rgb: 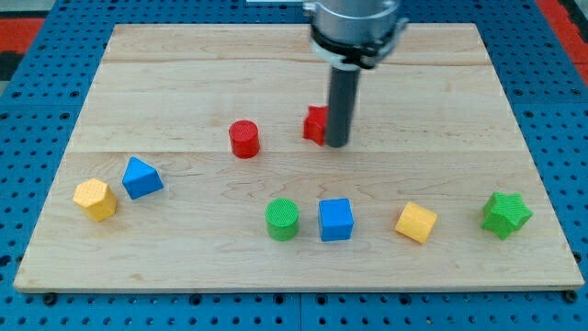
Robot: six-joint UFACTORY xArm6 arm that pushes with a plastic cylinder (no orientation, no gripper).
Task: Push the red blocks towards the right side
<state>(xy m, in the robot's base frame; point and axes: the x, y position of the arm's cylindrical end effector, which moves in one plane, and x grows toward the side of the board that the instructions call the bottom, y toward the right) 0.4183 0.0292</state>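
Eight blocks lie on the wooden board (pixel 184 83), which rests on a blue pegboard (pixel 37 83). Two of them are red: a red cylinder (pixel 244 139) stands a little left of the board's middle, and a second red block (pixel 315 124), its shape partly hidden, sits near it toward the view's right. My rod (pixel 338 101) comes down from the view's top, and my tip (pixel 337 144) rests at the right edge of that second red block, touching it or just beside it; I cannot tell which. No gripper exists on this arm, so nothing is held and no jaw state applies. Both red blocks remain around the centre, well apart from the board's right edge. Along the view's bottom runs a loose row: a green cylinder (pixel 282 219), a blue cube (pixel 335 220) just beside it, a yellow cube (pixel 416 222) farther right, and a green star (pixel 506 214) near the right edge. At the view's left, a yellow block (pixel 95 199) of several flat sides sits just beside a blue wedge (pixel 141 177).
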